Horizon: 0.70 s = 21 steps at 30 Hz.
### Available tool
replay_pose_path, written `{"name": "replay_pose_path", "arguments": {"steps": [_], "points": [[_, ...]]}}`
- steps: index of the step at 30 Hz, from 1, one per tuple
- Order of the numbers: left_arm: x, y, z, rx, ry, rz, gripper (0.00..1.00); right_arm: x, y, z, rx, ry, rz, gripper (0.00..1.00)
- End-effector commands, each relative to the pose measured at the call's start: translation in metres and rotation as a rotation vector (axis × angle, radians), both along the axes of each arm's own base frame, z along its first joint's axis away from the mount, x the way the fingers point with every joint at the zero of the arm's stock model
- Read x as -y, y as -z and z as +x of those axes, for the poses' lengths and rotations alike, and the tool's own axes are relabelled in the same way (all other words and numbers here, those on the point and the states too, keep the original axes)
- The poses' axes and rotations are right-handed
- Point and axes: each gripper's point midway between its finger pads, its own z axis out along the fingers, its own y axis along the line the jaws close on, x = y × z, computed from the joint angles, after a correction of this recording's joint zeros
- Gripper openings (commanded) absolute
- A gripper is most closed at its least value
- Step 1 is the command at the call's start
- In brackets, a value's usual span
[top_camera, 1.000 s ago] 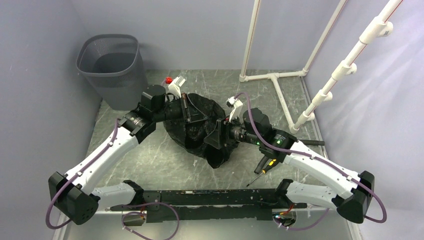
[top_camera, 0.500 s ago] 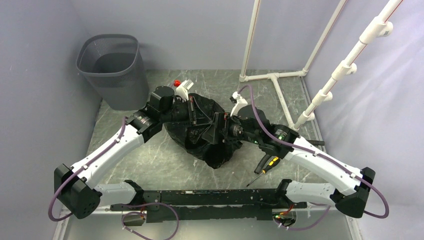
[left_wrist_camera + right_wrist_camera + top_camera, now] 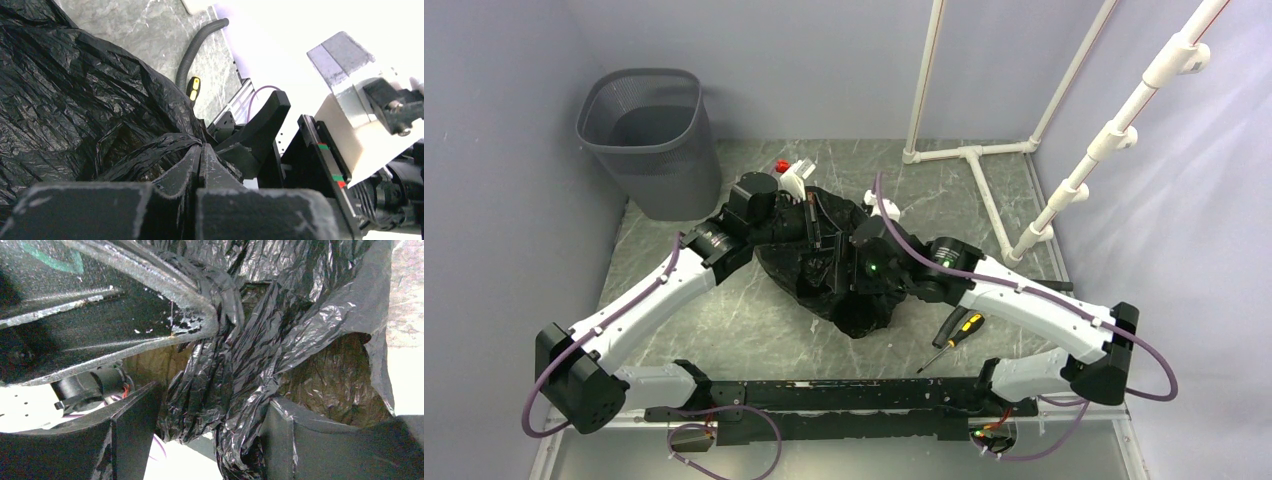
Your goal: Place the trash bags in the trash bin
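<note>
The black wrinkly trash bag (image 3: 861,312) lies bunched on the table centre, under both grippers. My left gripper (image 3: 828,238) reaches in from the left; in the left wrist view (image 3: 201,146) its jaws are pressed together on a twisted fold of the bag (image 3: 75,100). My right gripper (image 3: 843,270) comes in from the right, close to the left one. In the right wrist view (image 3: 214,396) it is open wide, with a hanging bunch of the bag (image 3: 240,365) between its fingers (image 3: 310,440). The dark grey mesh trash bin (image 3: 646,135) stands upright at the back left, apart from both.
A yellow-and-black screwdriver (image 3: 954,333) lies on the table near the right arm. A white pipe frame (image 3: 969,153) stands at the back right. A black ribbed hose (image 3: 192,50) lies beyond the bag. Walls close in on left, back and right.
My right gripper has turned, staying over the bag and close to the left gripper. My left gripper has shifted slightly right with the bag fold.
</note>
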Motion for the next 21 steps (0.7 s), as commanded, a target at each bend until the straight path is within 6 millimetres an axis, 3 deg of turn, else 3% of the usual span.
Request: {"name": "replay_pose_path", "arguments": {"steps": [1, 8, 12, 14, 17, 20, 21], "points": [[-0.002, -0.033, 0.001, 0.077, -0.024, -0.052, 0.03, 0.003, -0.012, 0.001, 0.02, 0.042, -0.037, 0.69], [-0.006, -0.032, 0.0, 0.084, -0.042, -0.044, 0.02, 0.013, 0.004, -0.006, -0.012, 0.048, -0.089, 0.68], [-0.006, -0.033, 0.0, 0.084, -0.039, -0.048, 0.03, 0.008, 0.003, -0.011, -0.019, 0.056, 0.024, 0.54], [-0.005, -0.034, -0.002, 0.084, -0.029, -0.053, 0.02, 0.006, -0.004, -0.008, 0.012, 0.078, 0.106, 0.52], [-0.007, -0.035, -0.004, 0.105, -0.017, -0.036, 0.02, 0.012, -0.006, 0.003, 0.049, 0.167, 0.192, 0.42], [-0.011, -0.038, -0.007, 0.128, -0.005, -0.015, 0.03, 0.016, -0.013, 0.009, 0.079, 0.204, 0.251, 0.39], [-0.011, -0.037, -0.008, 0.128, 0.007, -0.008, 0.06, 0.016, -0.015, 0.01, 0.089, 0.197, 0.267, 0.32]]}}
